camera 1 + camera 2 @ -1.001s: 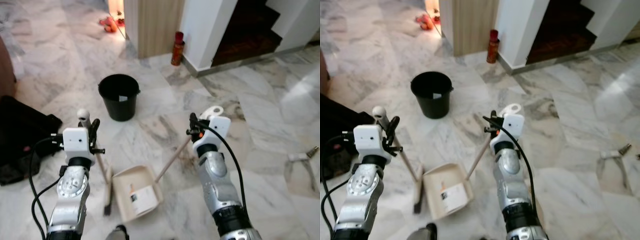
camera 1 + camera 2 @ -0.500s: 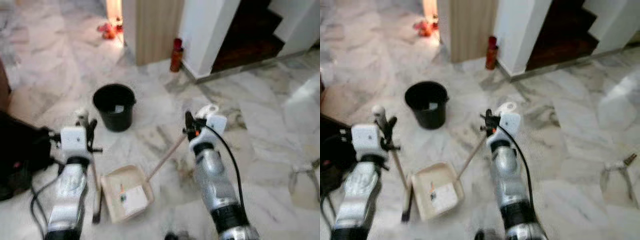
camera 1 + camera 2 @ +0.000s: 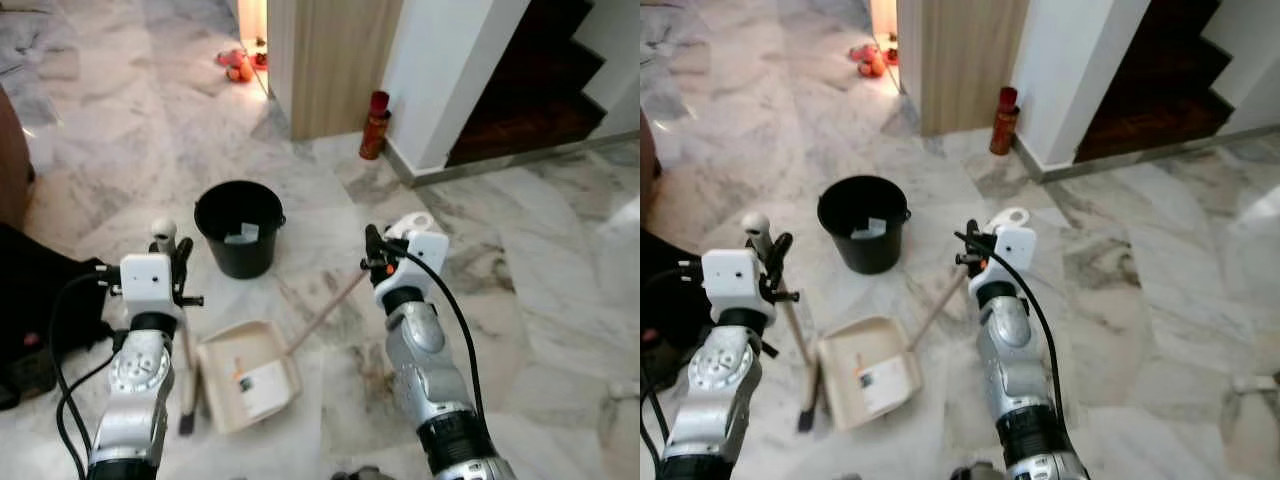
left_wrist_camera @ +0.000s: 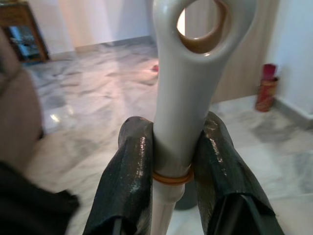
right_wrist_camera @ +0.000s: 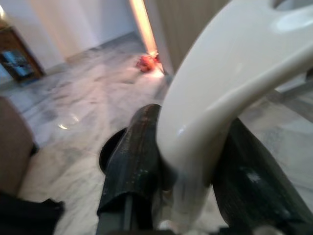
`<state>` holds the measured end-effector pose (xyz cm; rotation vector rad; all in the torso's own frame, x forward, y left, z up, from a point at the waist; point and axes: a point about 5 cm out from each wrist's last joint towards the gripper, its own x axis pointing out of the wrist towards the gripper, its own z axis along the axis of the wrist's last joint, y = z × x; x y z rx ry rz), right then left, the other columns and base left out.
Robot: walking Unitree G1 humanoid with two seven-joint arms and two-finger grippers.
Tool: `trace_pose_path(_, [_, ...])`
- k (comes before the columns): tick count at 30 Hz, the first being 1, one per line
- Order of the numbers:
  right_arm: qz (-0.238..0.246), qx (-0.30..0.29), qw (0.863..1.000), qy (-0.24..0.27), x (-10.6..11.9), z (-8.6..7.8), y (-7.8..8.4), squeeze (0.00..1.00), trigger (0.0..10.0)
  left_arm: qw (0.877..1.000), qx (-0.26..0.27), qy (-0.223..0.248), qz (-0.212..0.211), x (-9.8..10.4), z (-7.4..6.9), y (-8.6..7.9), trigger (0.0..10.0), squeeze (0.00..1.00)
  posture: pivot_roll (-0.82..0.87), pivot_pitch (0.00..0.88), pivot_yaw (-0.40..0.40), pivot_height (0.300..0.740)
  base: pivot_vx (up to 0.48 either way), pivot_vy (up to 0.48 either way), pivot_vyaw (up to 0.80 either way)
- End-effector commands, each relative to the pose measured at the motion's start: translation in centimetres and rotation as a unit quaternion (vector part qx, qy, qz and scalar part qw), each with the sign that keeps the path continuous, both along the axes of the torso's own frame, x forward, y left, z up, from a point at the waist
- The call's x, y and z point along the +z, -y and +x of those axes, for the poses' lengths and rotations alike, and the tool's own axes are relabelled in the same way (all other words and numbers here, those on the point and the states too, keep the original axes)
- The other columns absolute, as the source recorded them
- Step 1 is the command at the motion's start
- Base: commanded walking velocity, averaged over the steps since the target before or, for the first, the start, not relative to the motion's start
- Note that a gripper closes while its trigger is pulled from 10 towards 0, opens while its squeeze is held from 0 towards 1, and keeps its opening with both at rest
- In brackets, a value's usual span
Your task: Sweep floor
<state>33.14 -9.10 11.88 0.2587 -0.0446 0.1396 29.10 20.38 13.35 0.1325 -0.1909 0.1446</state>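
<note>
My left gripper (image 3: 179, 258) is shut on the top of a broom handle (image 4: 182, 98), just below its pale looped end. The handle runs down to the dark brush head (image 3: 187, 413) on the marble floor. My right gripper (image 3: 373, 250) is shut on the white top of the dustpan handle (image 5: 215, 112). A wooden stick (image 3: 322, 316) slants down from it to the cream dustpan (image 3: 226, 352). The pan rests on the floor beside the brush, with a printed paper (image 3: 263, 380) lying in it.
A black bucket (image 3: 240, 228) with a white scrap inside stands just beyond the dustpan. A black bag (image 3: 35, 300) lies at the left. A red can (image 3: 375, 125) stands by the white wall corner, with dark stairs (image 3: 530, 90) behind. Orange items (image 3: 238, 66) lie far back.
The whole picture has shifted, so the camera has moved. Both grippers keep their hold. The dustpan and brush now sit nearer to the bucket.
</note>
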Motion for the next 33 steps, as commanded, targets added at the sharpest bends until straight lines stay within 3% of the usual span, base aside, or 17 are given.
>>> trace_pose_path(1, [-0.01, -0.008, 1.0, 0.026, 1.2, 0.3, 0.5, 0.0, 10.0, 1.0, -0.017, 0.025, -0.006, 0.9, 0.0, 0.7, 10.0, 0.0, 0.07, 0.163, -0.11, 0.74, 0.382, 0.0, 0.0])
trace_pose_path(11, [-0.004, -0.001, 1.0, 0.024, 1.1, 0.3, 0.4, 0.0, 10.0, 1.0, -0.008, 0.022, -0.004, 0.7, -0.3, 0.4, 10.0, 0.0, 0.08, 0.165, -0.114, 0.74, 0.367, 0.0, 0.31])
trace_pose_path(27, [-0.001, 0.003, 1.0, 0.03, 1.6, 0.4, 0.2, 0.0, 10.0, 1.0, 0.0, 0.008, 0.004, -0.1, -1.2, -0.3, 10.0, 0.0, 0.08, 0.165, -0.112, 0.74, 0.0, 0.0, 0.0])
trace_pose_path(33, [0.008, 0.002, 0.998, 0.057, 3.4, 0.6, 0.3, 0.0, 10.0, 1.0, 0.005, -0.006, 0.017, -1.0, -1.7, -0.6, 10.0, 0.0, 0.08, 0.165, -0.11, 0.74, 0.0, 0.0, 0.0])
